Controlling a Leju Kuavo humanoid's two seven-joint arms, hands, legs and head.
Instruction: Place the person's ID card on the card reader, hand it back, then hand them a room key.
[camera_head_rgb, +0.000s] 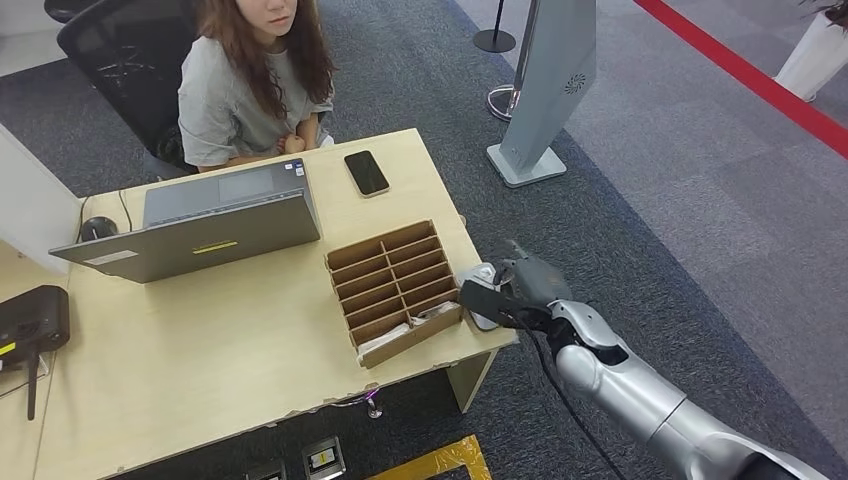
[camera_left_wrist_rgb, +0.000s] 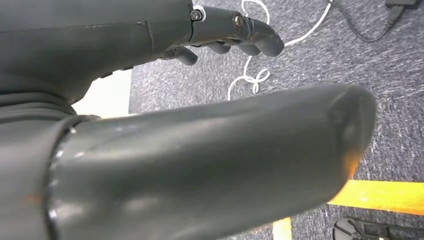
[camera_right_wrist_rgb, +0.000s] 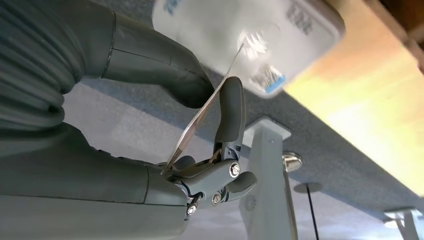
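Note:
My right hand (camera_head_rgb: 525, 285) is at the desk's right edge, right over the white card reader (camera_head_rgb: 478, 272). Up close, its thumb and a finger (camera_right_wrist_rgb: 231, 110) pinch a thin ID card (camera_right_wrist_rgb: 200, 116), seen edge-on and tilted, with its far end at the card reader (camera_right_wrist_rgb: 240, 35). Whether the card touches the reader I cannot tell. A wooden slotted box (camera_head_rgb: 395, 285) beside the reader holds white key cards (camera_head_rgb: 385, 340) in its near slots. The person (camera_head_rgb: 250, 80) sits across the desk with arms folded. My left hand (camera_left_wrist_rgb: 225, 30) hangs over the carpet, holding nothing, fingers slightly curled.
A grey laptop (camera_head_rgb: 200, 225) stands in front of the person, with a black phone (camera_head_rgb: 366, 173) to its right and a mouse (camera_head_rgb: 97, 228) to its left. A black device (camera_head_rgb: 30, 320) sits at the desk's left end. A grey kiosk stand (camera_head_rgb: 545, 90) rises beyond the desk.

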